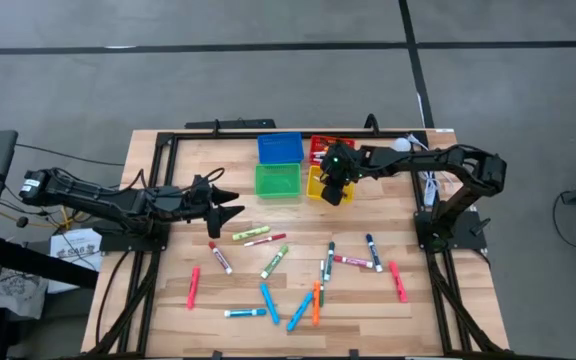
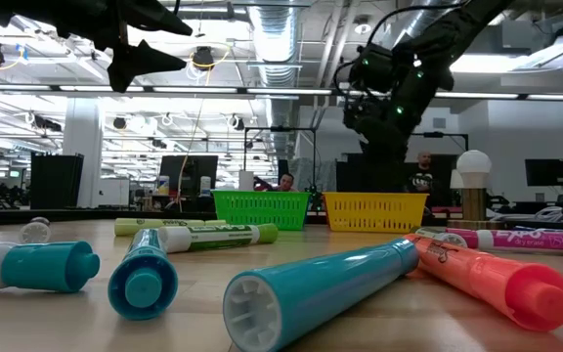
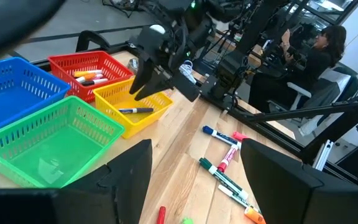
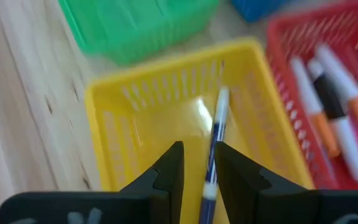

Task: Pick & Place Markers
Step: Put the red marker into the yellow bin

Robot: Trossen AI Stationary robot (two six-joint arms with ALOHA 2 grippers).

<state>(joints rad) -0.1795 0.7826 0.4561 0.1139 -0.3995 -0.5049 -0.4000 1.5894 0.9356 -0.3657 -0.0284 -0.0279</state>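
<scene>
Over the small yellow slotted plastic bin [image 4: 191, 118], the right gripper [image 4: 197, 168] holds its fingers slightly parted and empty above a thin white-bodied blue marker [image 4: 215, 146] — it is already released and lies inside the walls. The left gripper [image 1: 230, 204] hovers open above the wooden table [image 1: 438, 310], where about a dozen more markers [image 1: 273, 261] lie scattered.

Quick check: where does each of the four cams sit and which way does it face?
High: overhead, straight down on table; both arms, left gripper, right gripper.
Low: table height, level across markers toward room; both arms enter from above.
Left wrist: past own open fingers toward the bins and the right arm.
Right wrist: down past own fingers into the yellow bin, a marker lying in it.
Shared: the yellow bin shows in all four views.
</scene>
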